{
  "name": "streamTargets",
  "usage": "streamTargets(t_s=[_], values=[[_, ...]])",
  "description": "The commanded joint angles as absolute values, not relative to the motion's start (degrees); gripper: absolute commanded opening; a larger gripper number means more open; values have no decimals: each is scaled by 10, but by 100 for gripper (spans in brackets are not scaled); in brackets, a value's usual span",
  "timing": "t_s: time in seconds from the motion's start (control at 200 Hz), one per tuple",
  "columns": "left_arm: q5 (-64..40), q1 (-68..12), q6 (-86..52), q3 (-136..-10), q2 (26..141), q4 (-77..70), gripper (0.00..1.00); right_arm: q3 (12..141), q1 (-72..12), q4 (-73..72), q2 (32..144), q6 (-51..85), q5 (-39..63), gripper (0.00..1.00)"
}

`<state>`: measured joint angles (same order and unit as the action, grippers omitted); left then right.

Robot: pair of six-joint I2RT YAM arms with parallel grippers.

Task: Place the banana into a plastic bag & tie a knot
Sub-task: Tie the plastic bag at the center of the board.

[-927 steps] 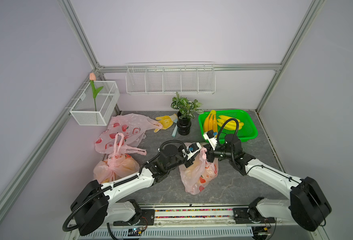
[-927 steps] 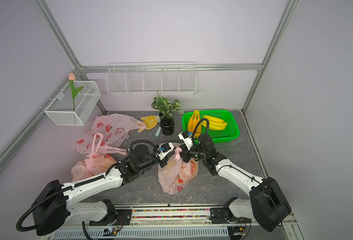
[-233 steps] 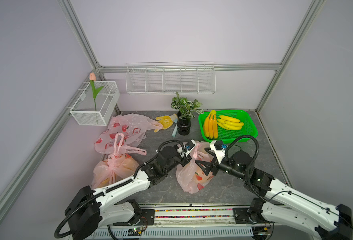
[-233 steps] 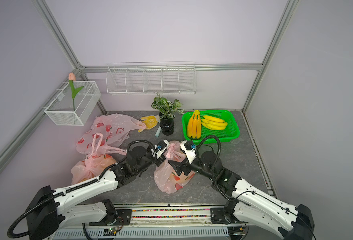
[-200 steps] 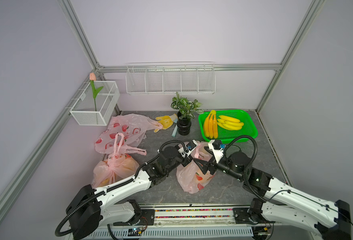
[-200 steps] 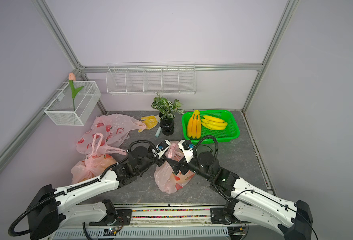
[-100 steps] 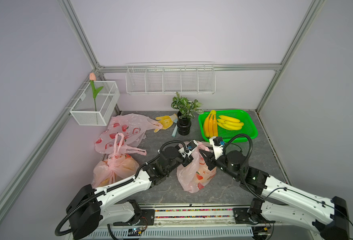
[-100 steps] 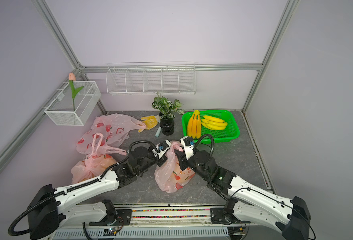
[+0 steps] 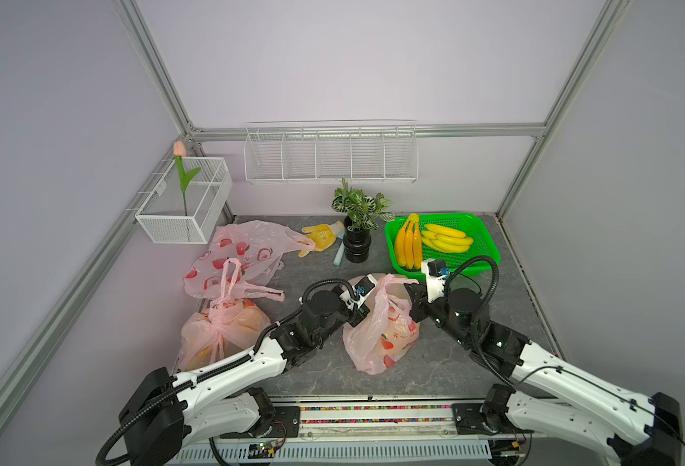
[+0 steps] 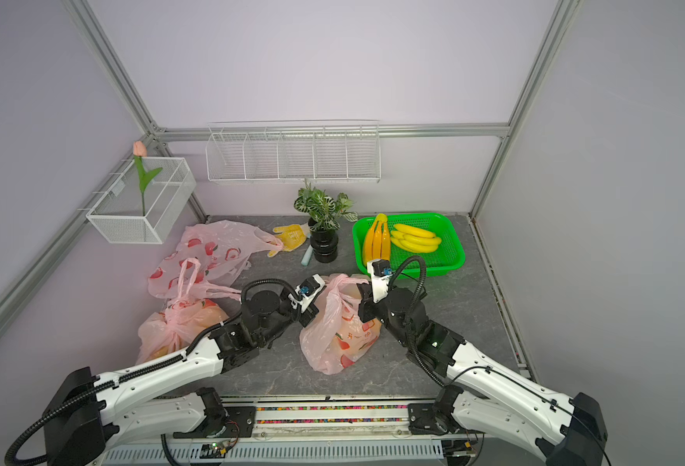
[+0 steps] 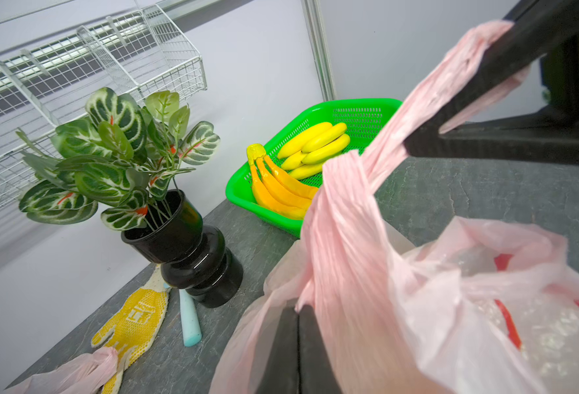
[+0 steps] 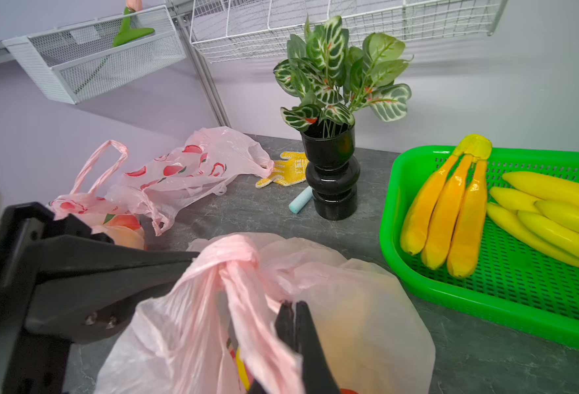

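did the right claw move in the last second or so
Yes. In a top view the right claw has moved back, closer to the green tray, and has shut on the bag handle.

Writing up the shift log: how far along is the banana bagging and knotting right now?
Done: yellow-orange fruit shows through the pink bag, and its handles are crossed into a loose first twist. In hand: left gripper and right gripper are each shut on a handle. Remaining: pull the twist tight and finish the knot; it looks slack so far.
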<state>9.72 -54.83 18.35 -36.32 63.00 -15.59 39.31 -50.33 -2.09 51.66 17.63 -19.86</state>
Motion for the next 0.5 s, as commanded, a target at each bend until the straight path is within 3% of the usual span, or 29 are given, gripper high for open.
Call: streamTargets(t_s=[0.0, 0.495], values=[[124, -550, 170, -352, 614, -164, 0, 377, -491, -13, 508, 195, -200, 7], [193, -545, 125, -326, 567, -163, 0, 362, -459, 14, 524, 202, -216, 7]])
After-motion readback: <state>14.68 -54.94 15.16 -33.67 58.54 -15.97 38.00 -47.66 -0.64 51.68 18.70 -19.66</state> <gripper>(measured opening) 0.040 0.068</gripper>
